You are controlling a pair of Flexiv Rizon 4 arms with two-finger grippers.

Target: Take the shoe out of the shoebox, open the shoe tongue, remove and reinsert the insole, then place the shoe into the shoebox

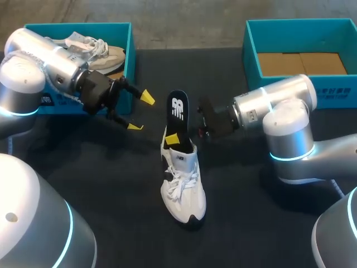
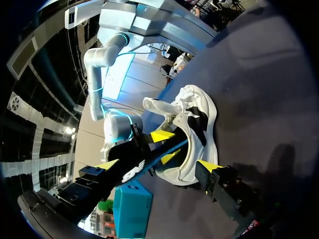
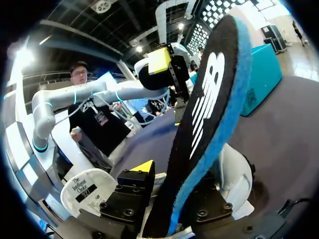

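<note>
Standing half out of the white lace-up sneaker [image 1: 183,187] in the middle of the dark tabletop [image 1: 100,184], the black insole with a blue foam edge [image 1: 177,107] is clamped between the fingers of the right hand [image 1: 179,134]. The insole step looks to be in hand, though whether it is coming out or going back in cannot be told. The left hand [image 1: 140,111] hovers empty, fingers apart, beside the teal cardboard shoebox [image 1: 129,61] at the far left corner. The next move probably calls for it to steady the sneaker while the right guides the insole.
</note>
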